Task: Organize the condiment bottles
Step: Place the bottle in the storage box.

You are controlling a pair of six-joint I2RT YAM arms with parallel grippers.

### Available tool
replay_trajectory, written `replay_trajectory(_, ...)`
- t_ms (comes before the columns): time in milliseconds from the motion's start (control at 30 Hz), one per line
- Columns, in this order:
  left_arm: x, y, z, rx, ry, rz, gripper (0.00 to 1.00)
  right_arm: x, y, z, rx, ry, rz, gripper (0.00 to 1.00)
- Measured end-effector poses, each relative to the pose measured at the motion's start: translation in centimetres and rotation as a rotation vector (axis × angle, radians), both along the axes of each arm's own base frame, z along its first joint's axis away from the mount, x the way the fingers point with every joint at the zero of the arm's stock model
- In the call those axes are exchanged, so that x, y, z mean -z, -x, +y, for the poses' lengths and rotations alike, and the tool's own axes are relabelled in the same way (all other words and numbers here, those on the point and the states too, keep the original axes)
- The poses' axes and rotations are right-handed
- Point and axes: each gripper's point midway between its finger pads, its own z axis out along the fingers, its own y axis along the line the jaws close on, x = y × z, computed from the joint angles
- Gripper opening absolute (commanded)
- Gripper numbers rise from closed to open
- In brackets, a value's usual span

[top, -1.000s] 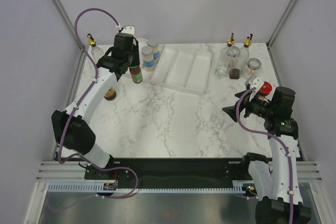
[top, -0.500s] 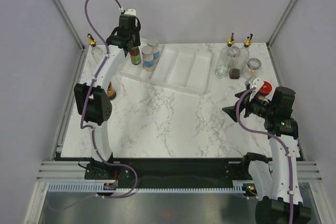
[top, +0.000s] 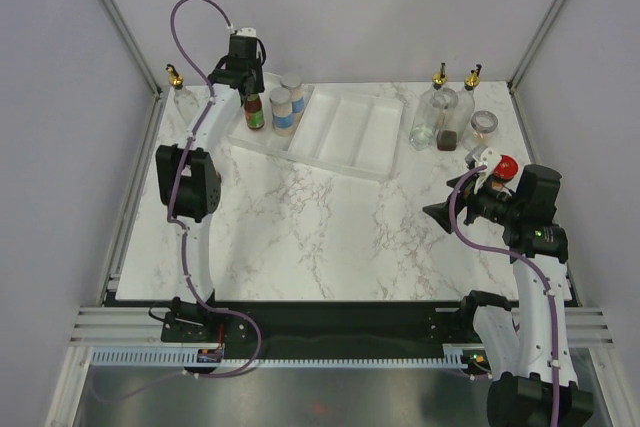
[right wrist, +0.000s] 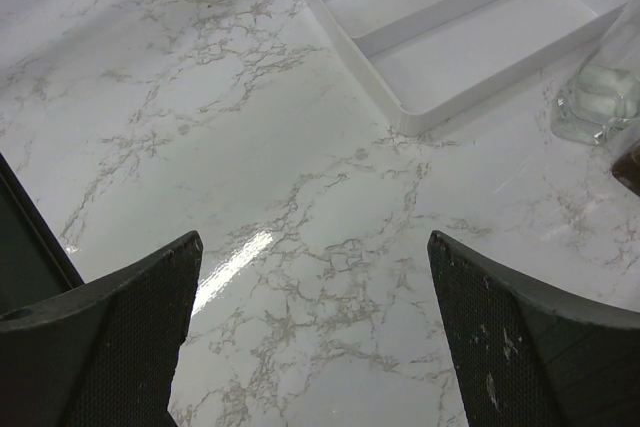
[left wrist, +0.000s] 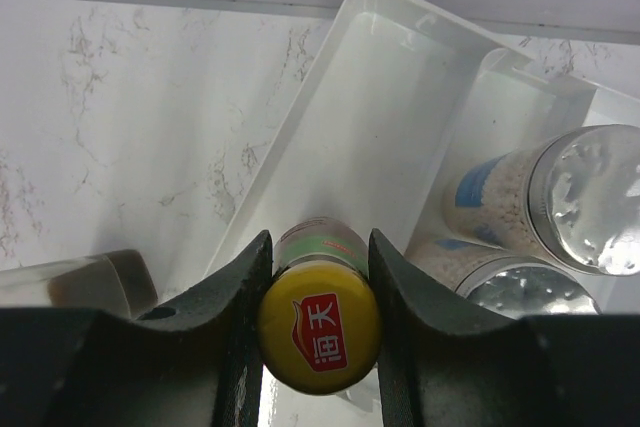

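Observation:
My left gripper (top: 247,80) is shut on the yellow-capped sauce bottle (top: 254,113), held upright at the near end of the left compartment of the white tray (top: 345,137). In the left wrist view the fingers (left wrist: 240,297) clamp the bottle (left wrist: 320,322) just under its cap. I cannot tell whether it rests on the tray floor. Two silver-lidded spice jars (top: 282,107) (left wrist: 590,197) stand in the tray beside it. My right gripper (top: 440,215) (right wrist: 313,242) is open and empty above bare marble. Two cruets (top: 437,112) with gold spouts stand at the back right.
A third cruet (top: 176,82) stands at the back left corner. A silver-lidded jar (top: 484,125) and a red-lidded jar (top: 507,167) sit by the right edge, close to the right arm. The tray's corner (right wrist: 450,27) and a cruet's base (right wrist: 605,97) show ahead of the right gripper.
My left arm has stretched toward the back, carrying the sauce bottle from in front of the tray to its left compartment. The right arm has not moved.

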Motion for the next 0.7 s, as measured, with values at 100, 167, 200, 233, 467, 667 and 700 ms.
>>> replay_trajectory(100,1.9,-0.2,-0.2,0.002,0.006,0.032,0.19,0.1,0.1,0.0,0.000,-0.001,0.007,0.97)
replay_trajectory(167,2.2,-0.3,-0.4,0.004,0.013,0.034,0.36,0.1,0.1,0.0,0.000,0.001,0.007,0.97)
replay_trajectory(200,2.2,-0.3,-0.5,0.006,0.018,0.035,0.42,0.1,0.1,0.0,0.000,0.001,0.006,0.97)
replay_trajectory(233,2.2,-0.3,-0.5,0.007,0.023,0.033,0.56,0.2,0.1,0.0,0.000,0.001,0.007,0.97)
replay_trajectory(467,1.0,-1.1,-1.0,0.005,0.057,-0.021,0.93,0.2,0.0,0.0,0.000,0.003,0.007,0.97)
replay_trajectory(667,-0.4,0.4,-1.2,0.027,0.076,-0.027,1.00,0.3,0.1,0.0,0.000,0.003,0.010,0.97)
replay_trajectory(700,-0.9,0.8,-1.3,0.037,0.084,-0.030,1.00,0.3,0.1,0.0,0.000,0.003,0.011,0.97)
